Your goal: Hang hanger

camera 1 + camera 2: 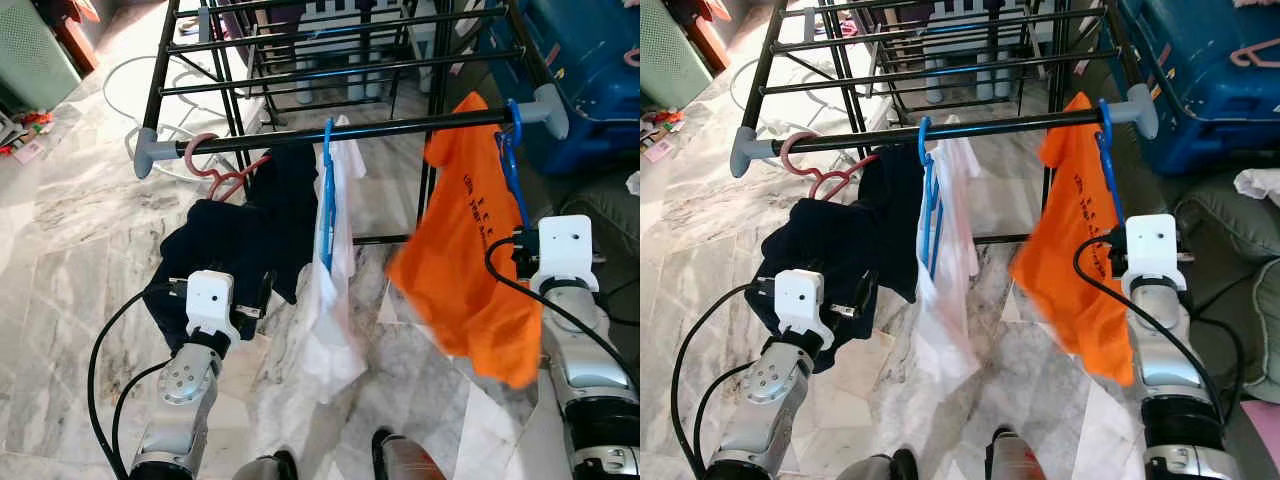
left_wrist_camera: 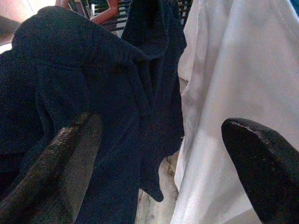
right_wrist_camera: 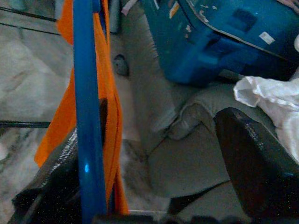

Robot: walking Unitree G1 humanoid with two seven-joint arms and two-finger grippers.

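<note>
Along the near rail of the black drying rack [image 1: 350,131] hang three garments: a navy shirt [image 1: 235,240] on a pink hanger [image 1: 215,170] at left, a white shirt [image 1: 335,290] on a blue hanger [image 1: 326,200] in the middle, and an orange shirt [image 1: 470,260] on another blue hanger [image 1: 512,160] at right. Left tool [image 2: 159,158] is open beside the navy cloth, gripping nothing. Right tool [image 3: 154,158] is open, its hanger's blue bar [image 3: 88,116] against one finger. A blue suitcase [image 1: 580,70] lies far right.

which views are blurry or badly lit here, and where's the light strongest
Left eye view: sharp overall, but the orange shirt's lower edge smears; the brightest light falls on the marble floor at upper left. Left wrist view: the navy garment is dim with little detail, and the left claw's fingers are out of focus. Right wrist view: the blue hanger is soft.
</note>
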